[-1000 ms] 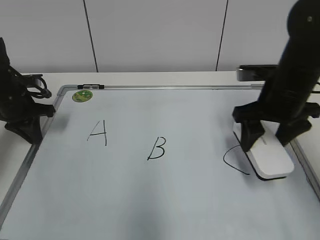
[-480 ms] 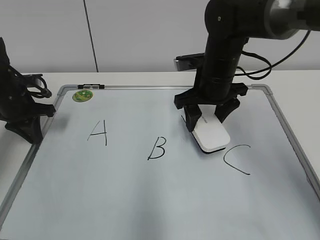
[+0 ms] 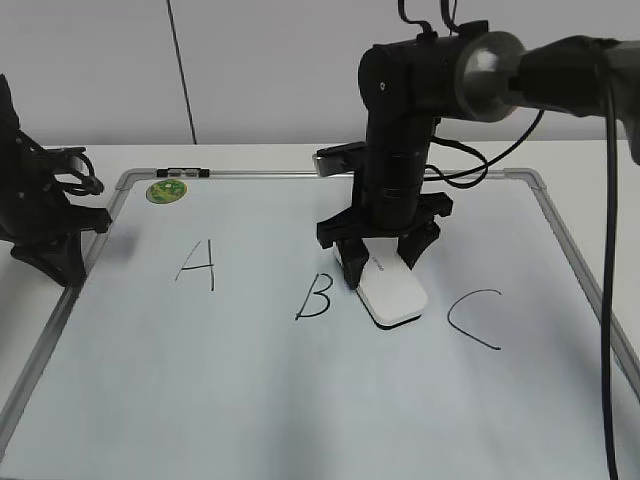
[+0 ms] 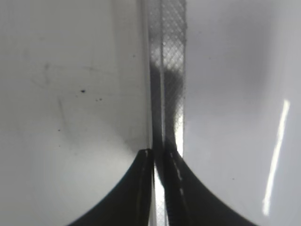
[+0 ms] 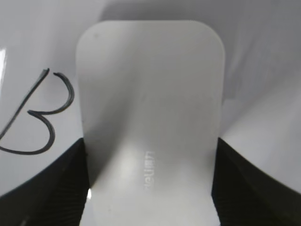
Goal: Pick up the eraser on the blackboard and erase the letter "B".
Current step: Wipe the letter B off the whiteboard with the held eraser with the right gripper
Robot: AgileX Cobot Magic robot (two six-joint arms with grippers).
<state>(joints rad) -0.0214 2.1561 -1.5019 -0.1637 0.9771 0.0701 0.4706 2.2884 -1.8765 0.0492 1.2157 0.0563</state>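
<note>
My right gripper (image 3: 378, 258) is shut on the white eraser (image 3: 391, 295), which rests on the blackboard (image 3: 250, 400) just right of the letter "B" (image 3: 313, 297). In the right wrist view the eraser (image 5: 149, 108) fills the middle between the two black fingers (image 5: 149, 183), with the "B" (image 5: 40, 115) at its left. My left gripper (image 3: 55, 255) sits at the board's left edge; in the left wrist view its jaws (image 4: 160, 155) are closed together over the grey metal frame strip (image 4: 167, 70).
The letter "A" (image 3: 196, 266) is left of the "B" and the letter "C" (image 3: 472, 318) is right of the eraser. A round green magnet (image 3: 165, 191) sits at the board's top left corner. A white wall stands behind the table.
My right gripper has carried the eraser leftward across the board, from the right edge past the "C" to just beside the "B". The left arm has not moved.
</note>
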